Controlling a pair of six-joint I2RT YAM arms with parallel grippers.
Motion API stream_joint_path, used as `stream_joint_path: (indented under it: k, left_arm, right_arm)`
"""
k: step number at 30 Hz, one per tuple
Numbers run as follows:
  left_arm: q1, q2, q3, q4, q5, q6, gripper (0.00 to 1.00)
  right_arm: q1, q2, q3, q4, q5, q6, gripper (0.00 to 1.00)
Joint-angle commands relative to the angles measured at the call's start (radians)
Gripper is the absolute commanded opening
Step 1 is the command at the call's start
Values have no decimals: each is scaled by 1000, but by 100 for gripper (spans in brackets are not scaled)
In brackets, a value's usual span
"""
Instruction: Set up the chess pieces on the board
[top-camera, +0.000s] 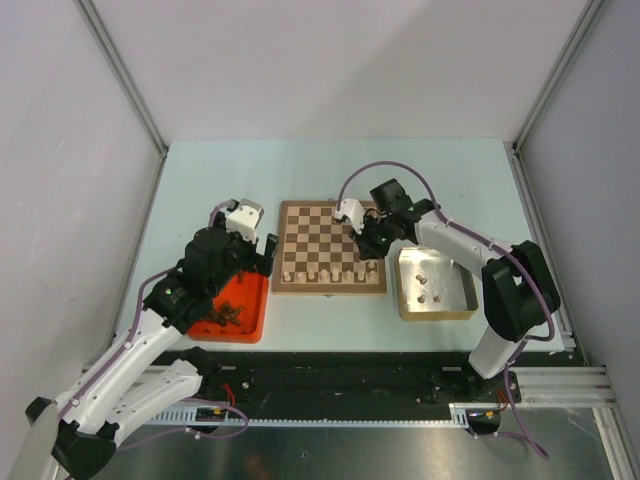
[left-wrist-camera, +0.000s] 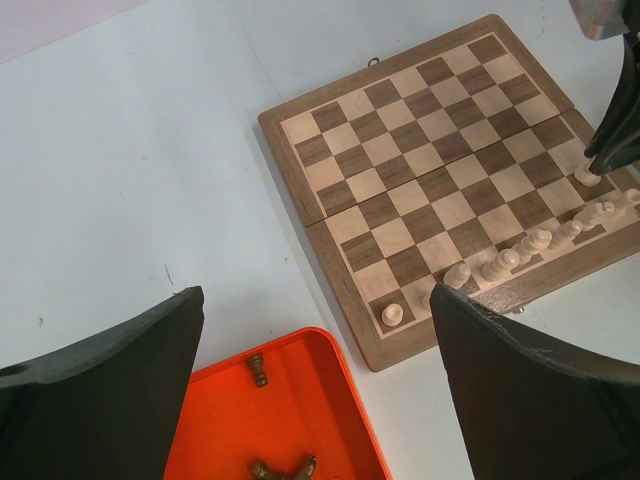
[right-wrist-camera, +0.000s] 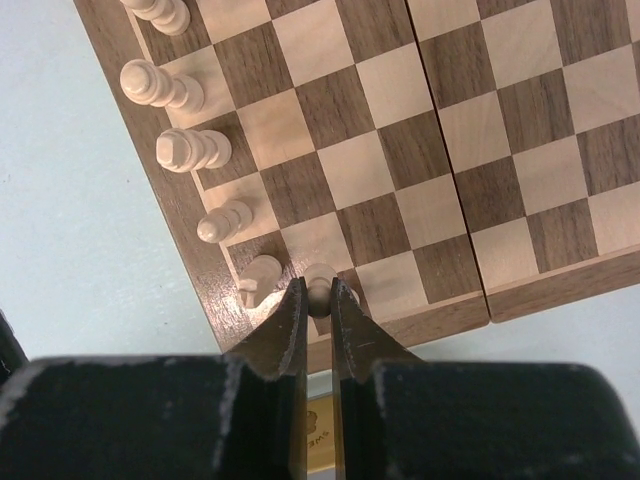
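The board (top-camera: 330, 289) lies mid-table, with a row of pale chess pieces (top-camera: 320, 272) along its near edge. My right gripper (top-camera: 368, 245) hangs over the board's near right corner. In the right wrist view this gripper (right-wrist-camera: 319, 300) is shut on a pale piece (right-wrist-camera: 320, 283), next to a pale knight (right-wrist-camera: 257, 282); more pale pieces (right-wrist-camera: 185, 150) line the rim (right-wrist-camera: 560, 290). My left gripper (left-wrist-camera: 315, 300) stands open with nothing in it, above the far end of the red tray (left-wrist-camera: 300, 400), left of the board (left-wrist-camera: 305, 200). Dark pieces (left-wrist-camera: 258, 370) lie in that tray.
A gold tin (top-camera: 462, 290) with a few pale pieces (top-camera: 422, 280) sits right of the board, under the right arm. The red tray (top-camera: 255, 318) holds a heap of dark pieces (top-camera: 228, 313). Grey walls close in the table on three sides.
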Motion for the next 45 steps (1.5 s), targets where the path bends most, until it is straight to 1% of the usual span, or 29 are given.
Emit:
stream_joint_path:
  k: [1,20,28,45]
  left_arm:
    - [7,-15,-2,34,18,42,100]
    - [7,-11,-2,35,21,42,100]
    - [7,-11,-2,32,23,41,100]
    - [7,-14,-2,35,23,42,100]
  right_arm:
    - [17,25,50,22,10,19,5]
    - [57,93,57,25,53,14,12]
    - [58,99,60,36,67,22,13]
    - [61,110,62,26,71,20,22]
